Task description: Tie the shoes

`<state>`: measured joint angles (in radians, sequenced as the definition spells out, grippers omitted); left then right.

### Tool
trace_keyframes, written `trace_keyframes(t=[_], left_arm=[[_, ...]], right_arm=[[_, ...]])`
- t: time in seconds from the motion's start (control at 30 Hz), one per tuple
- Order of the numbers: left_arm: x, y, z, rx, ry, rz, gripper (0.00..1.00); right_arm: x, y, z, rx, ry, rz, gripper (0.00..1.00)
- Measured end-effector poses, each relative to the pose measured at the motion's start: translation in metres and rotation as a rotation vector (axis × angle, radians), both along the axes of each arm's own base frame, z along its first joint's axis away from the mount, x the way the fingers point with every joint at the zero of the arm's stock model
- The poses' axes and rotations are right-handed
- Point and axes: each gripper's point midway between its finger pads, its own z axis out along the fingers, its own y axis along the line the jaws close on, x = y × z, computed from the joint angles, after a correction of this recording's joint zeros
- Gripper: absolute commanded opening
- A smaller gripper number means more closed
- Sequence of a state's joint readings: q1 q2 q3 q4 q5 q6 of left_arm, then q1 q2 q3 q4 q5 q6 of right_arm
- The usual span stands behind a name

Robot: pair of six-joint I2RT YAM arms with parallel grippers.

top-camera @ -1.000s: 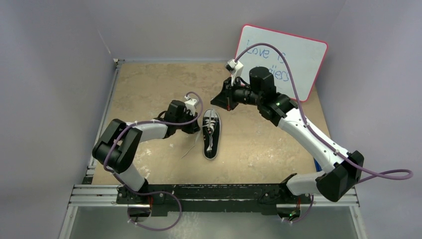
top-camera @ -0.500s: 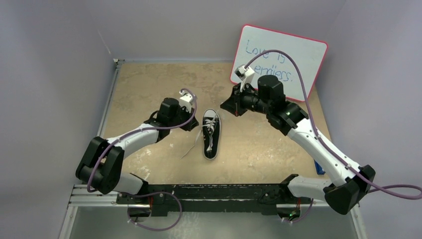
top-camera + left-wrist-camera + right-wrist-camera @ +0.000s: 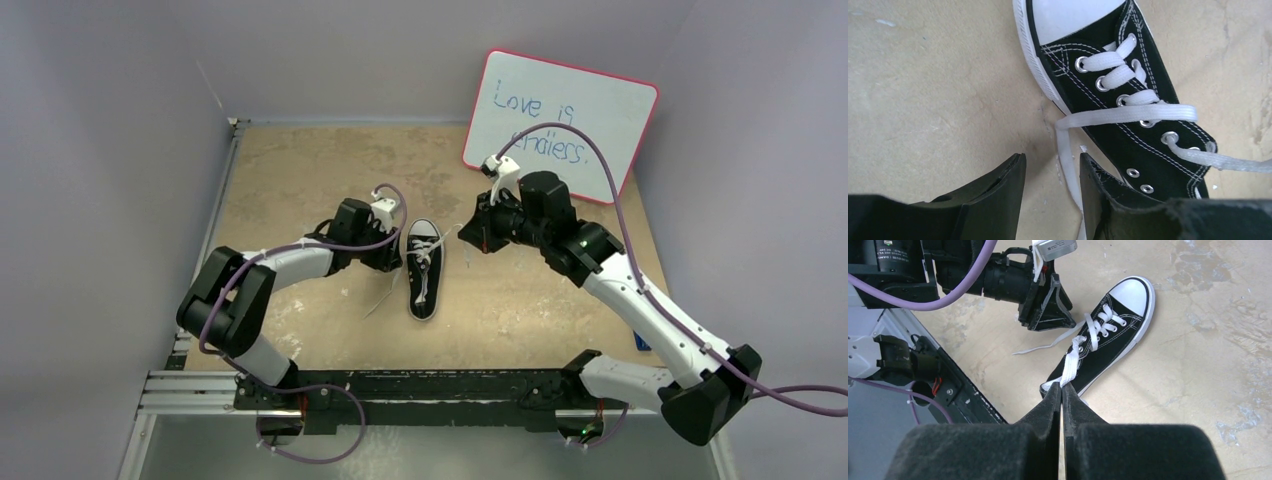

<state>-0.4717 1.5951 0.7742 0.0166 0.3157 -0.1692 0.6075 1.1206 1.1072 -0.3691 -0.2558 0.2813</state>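
The shoe (image 3: pixel 424 283) is a small black sneaker lying in mid-table with its white toe cap (image 3: pixel 1073 17) pointing away from the arm bases. My right gripper (image 3: pixel 1062 386) is shut on one white lace (image 3: pixel 1071 360), which runs taut from the eyelets to the gripper (image 3: pixel 468 238) at the shoe's right. My left gripper (image 3: pixel 1050 157) is open at the shoe's left side (image 3: pixel 396 255). The other lace (image 3: pixel 1066 160) crosses the tongue, drops off the shoe's edge and lies on the table between the left fingers, close to the right one.
A red-framed whiteboard (image 3: pixel 560 125) with blue writing leans at the back right. The loose lace end (image 3: pixel 383 295) trails on the table left of the shoe. A metal rail (image 3: pixel 430 385) runs along the near edge. A small blue object (image 3: pixel 640 340) lies at the right edge.
The left gripper's jaws have parted beside the shoe. The right gripper has moved right and toward the near edge, still shut on its lace.
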Motion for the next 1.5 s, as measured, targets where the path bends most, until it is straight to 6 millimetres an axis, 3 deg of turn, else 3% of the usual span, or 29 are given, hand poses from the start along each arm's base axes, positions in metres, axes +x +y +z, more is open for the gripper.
trace_keyframes(t=[0.37, 0.63, 0.77, 0.87, 0.93, 1.0, 1.23, 1.43, 1.5], left_arm=[[-0.002, -0.002, -0.002, 0.099, -0.113, -0.038, 0.58], [0.013, -0.005, -0.014, 0.159, -0.184, -0.035, 0.62], [0.028, -0.011, -0.014, 0.151, -0.243, -0.020, 0.52], [0.035, -0.016, -0.014, 0.135, -0.272, -0.015, 0.31], [0.039, -0.019, -0.015, 0.123, -0.289, -0.013, 0.10], [0.043, -0.022, -0.015, 0.113, -0.305, -0.016, 0.00], [0.033, -0.017, -0.005, 0.121, -0.289, -0.026, 0.00], [0.012, -0.040, 0.060, -0.055, -0.315, -0.121, 0.00], [0.007, -0.052, 0.073, -0.118, -0.304, -0.169, 0.00]], right_arm=[[0.002, -0.005, 0.004, -0.002, -0.017, -0.033, 0.00], [0.003, -0.006, 0.003, -0.004, -0.019, -0.038, 0.00], [0.001, -0.010, 0.005, -0.005, -0.028, -0.050, 0.00], [-0.003, -0.013, 0.006, -0.005, -0.030, -0.053, 0.00], [-0.005, -0.015, 0.007, -0.004, -0.032, -0.055, 0.00], [-0.006, -0.017, 0.008, -0.006, -0.032, -0.056, 0.00], [-0.011, -0.018, 0.006, -0.016, -0.032, -0.024, 0.00], [-0.021, 0.005, 0.006, 0.022, -0.009, 0.171, 0.00], [-0.019, 0.015, 0.005, 0.047, 0.002, 0.222, 0.00]])
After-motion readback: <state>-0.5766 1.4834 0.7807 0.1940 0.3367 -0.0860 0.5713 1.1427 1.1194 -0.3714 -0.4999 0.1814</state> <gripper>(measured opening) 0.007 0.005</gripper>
